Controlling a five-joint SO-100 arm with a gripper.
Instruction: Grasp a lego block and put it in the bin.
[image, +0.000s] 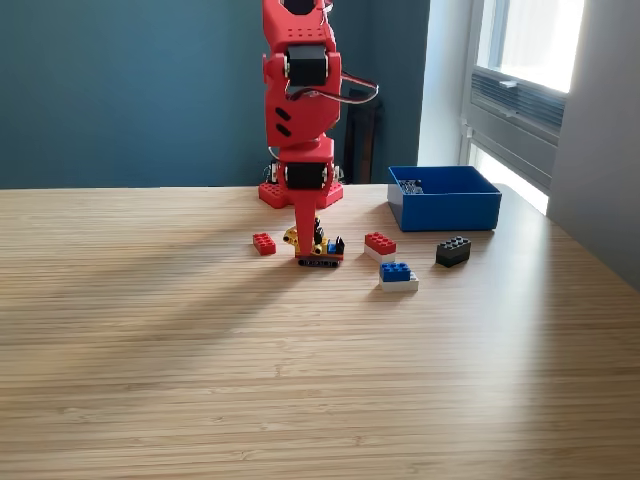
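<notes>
My red arm stands at the back middle of the table, and its gripper (309, 240) points straight down into a small cluster of lego. Its red finger (305, 222) hides the gap, so I cannot tell how the jaws stand. At the tip lies a dark and red brick (320, 261), with yellow and black pieces (294, 237) and a small blue piece (336, 245) close around it. A small red brick (264, 243) sits just to the exterior view's left. The blue bin (446, 208) stands at the back right, with something small and pale in its far left corner.
Right of the cluster and in front of the bin lie a red-on-white brick (380, 243), a blue-on-white brick (398, 274) and a black brick (453, 250). The arm's red base (300, 192) sits behind the cluster. A window wall borders the table's right edge.
</notes>
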